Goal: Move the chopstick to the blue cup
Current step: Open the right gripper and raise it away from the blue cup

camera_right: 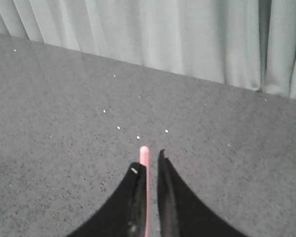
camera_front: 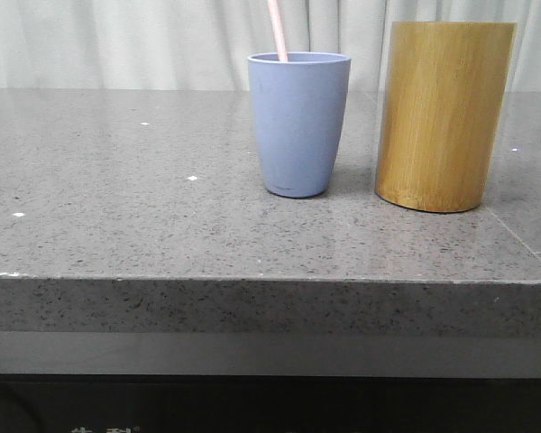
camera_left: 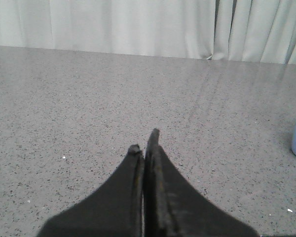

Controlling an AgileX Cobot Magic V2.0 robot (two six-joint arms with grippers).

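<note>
Chopstick (camera_front: 277, 29), thin pale pink, leans inside blue cup (camera_front: 298, 124)

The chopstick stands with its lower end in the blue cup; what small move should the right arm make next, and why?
Probably open the right gripper slightly to let go. In the front view the chopstick already dips inside the blue cup, leaning left, and the right wrist view shows its tip between nearly closed jaws. Once released, it should rest against the rim. The left gripper is shut over bare table.
</note>
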